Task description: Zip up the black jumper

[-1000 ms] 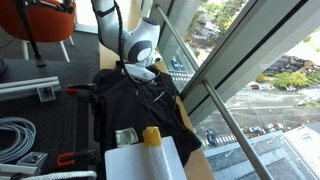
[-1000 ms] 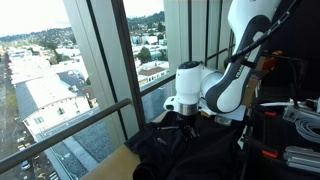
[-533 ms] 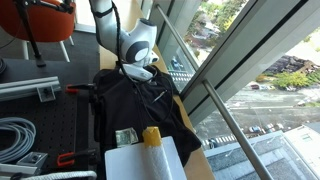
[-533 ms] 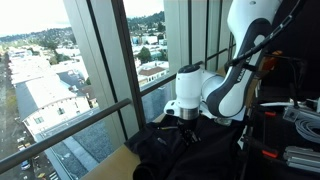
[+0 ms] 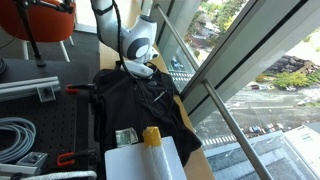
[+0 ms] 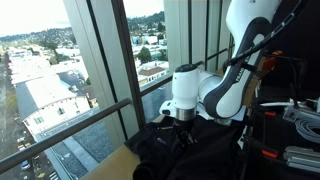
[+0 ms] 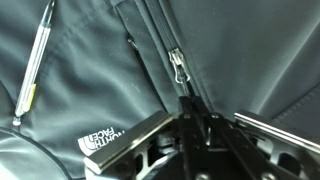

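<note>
Window-side bench [image 5: 45,118]: jumper [image 5: 135,100] laid flat, zip facing up for access. End effector [image 7: 190,104] low on zip line, fingers pressed together, apparently pinching pull [image 7: 176,66] end, ready to drag slider.

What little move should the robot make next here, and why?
Probably keep hold of the pale zip pull on the black jumper and draw it along the zip towards the collar: in the wrist view the pull's end lies between the fingertips, apparently gripped.
</note>
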